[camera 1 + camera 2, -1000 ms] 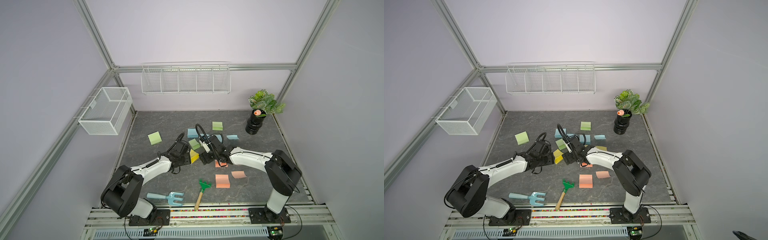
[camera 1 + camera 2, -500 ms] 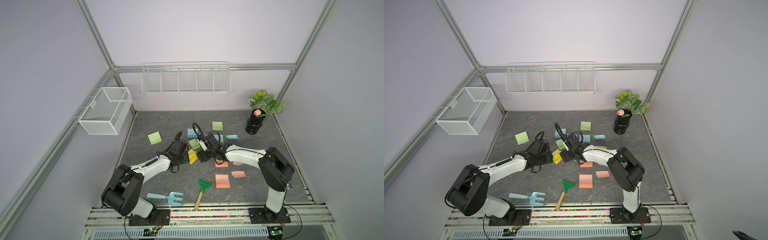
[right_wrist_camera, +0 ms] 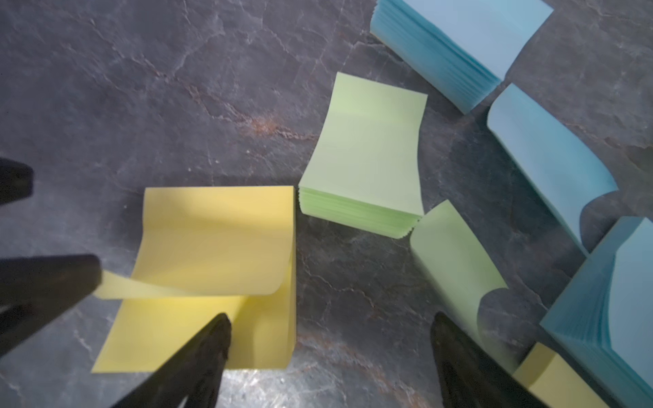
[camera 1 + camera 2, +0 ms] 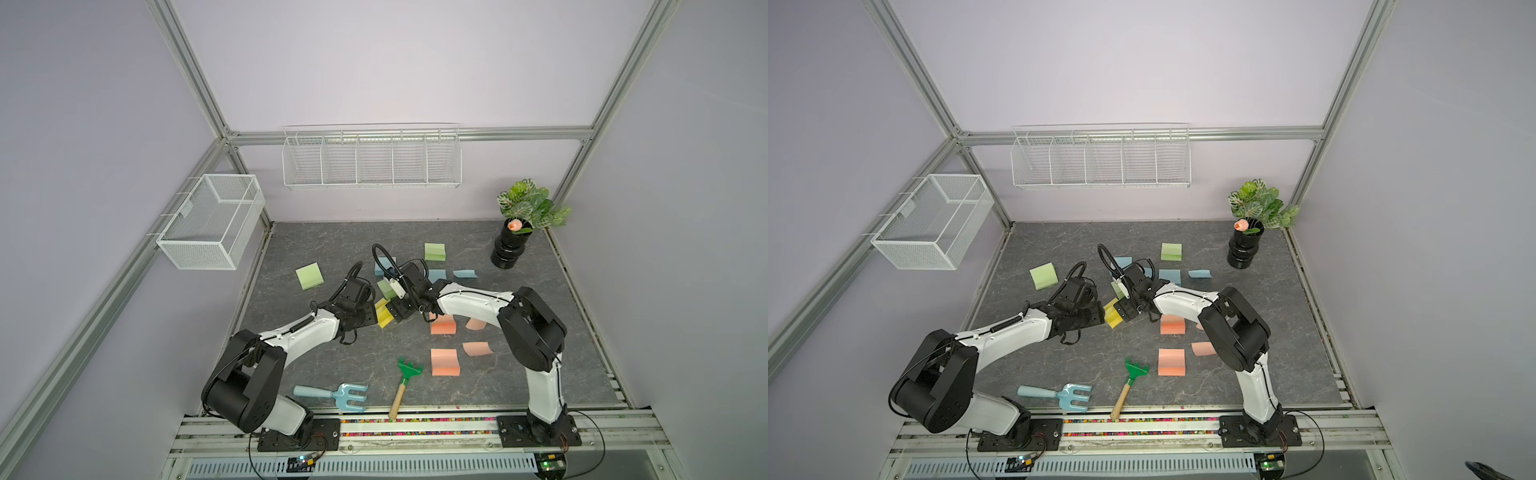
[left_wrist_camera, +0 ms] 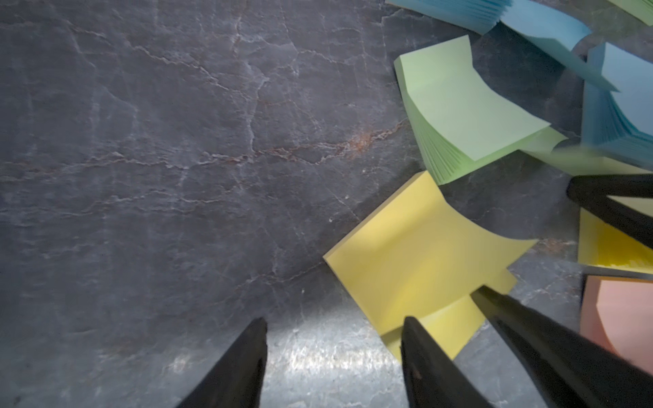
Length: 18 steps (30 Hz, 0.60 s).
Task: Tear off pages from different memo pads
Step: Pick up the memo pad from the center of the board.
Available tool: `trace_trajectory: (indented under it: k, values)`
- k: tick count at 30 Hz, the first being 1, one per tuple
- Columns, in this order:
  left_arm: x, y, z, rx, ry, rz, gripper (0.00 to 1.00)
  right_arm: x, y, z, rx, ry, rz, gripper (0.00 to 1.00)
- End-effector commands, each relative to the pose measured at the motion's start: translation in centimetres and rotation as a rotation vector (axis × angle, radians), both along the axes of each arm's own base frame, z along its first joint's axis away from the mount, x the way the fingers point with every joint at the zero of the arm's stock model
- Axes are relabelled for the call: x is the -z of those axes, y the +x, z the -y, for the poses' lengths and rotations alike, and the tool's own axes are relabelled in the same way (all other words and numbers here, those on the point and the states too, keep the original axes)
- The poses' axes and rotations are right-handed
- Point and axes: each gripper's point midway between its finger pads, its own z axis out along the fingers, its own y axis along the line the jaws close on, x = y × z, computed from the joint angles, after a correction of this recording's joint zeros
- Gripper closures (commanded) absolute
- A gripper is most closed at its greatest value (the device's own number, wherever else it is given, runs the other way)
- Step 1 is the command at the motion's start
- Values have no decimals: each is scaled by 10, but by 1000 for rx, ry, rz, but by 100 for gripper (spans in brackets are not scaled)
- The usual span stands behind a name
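Yellow memo pad point(image 3: 254, 339) sits between both claws, right gripper point(image 3: 330, 318) wide over it, left gripper point(image 5: 335, 320) half-open at its curled page point(image 3: 212, 240)

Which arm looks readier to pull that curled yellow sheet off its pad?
Probably left: the yellow page's lifted corner reaches the left gripper, while the right gripper stands over the yellow pad, suited to pinning it.

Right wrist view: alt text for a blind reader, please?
A yellow memo pad, top page curled up, lies on a dark table under one finger of the open right tool. A green pad, blue pads and a loose green page lie nearby.
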Motion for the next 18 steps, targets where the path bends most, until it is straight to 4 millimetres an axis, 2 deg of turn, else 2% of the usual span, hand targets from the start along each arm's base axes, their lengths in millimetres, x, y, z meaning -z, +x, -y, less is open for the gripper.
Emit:
trace_trajectory:
  k: [1,5,10,13,15,18]
  values:
    - [-21,7,2,-2,-30,50,37,0,2,-9,-91,-47,34,11]
    - [-37,2,-4,-20,-41,82,37,-5,3,-21,-196,-96,79,11]
    - [-55,-13,-29,-77,-11,128,36,-4,2,-33,-340,-168,121,11]
    - [-59,-27,-46,-115,9,144,34,-4,-3,-40,-442,-193,131,8]
    - [-59,-34,-53,-134,6,159,34,-2,-9,-44,-519,-195,121,2]
    - [-55,-44,-62,-167,-15,173,33,2,-23,-52,-637,-183,77,10]
